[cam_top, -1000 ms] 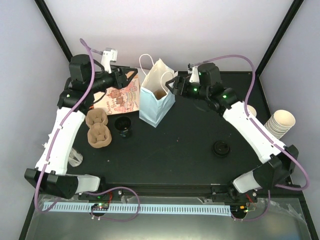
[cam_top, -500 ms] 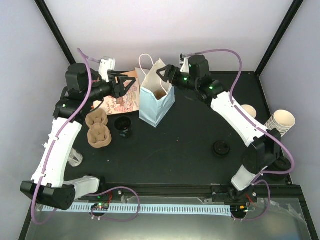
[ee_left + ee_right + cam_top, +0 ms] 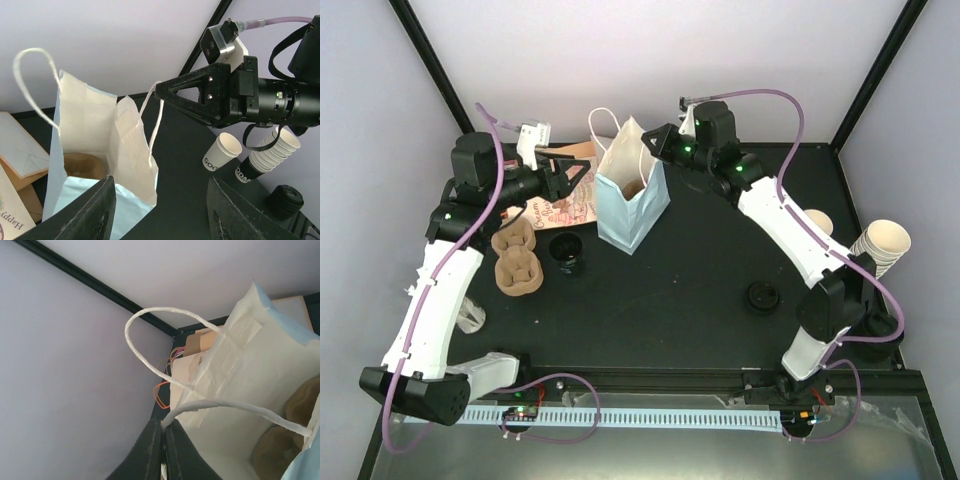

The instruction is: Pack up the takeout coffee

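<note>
The takeout coffee [image 3: 762, 296] shows as a black cup on the left of the table, in neither gripper. A pale blue paper bag [image 3: 632, 200] stands open at the back centre with something brown inside [image 3: 77, 167]. My right gripper [image 3: 647, 144] is over the bag's mouth, shut on one white string handle [image 3: 225, 405], which runs taut from its tips [image 3: 164, 426]. My left gripper [image 3: 577, 175] hovers left of the bag, open and holding nothing [image 3: 160, 215].
A brown pulp carrier [image 3: 517, 258] lies at the left, with the takeout coffee beside it. An illustrated card [image 3: 565, 198] lies behind them. A single lidless cup [image 3: 820, 222] and a stack of cups [image 3: 882, 244] stand at the right edge.
My right gripper moved left to the bag's mouth and shut on the string handle. The left gripper hardly moved and stayed open.
</note>
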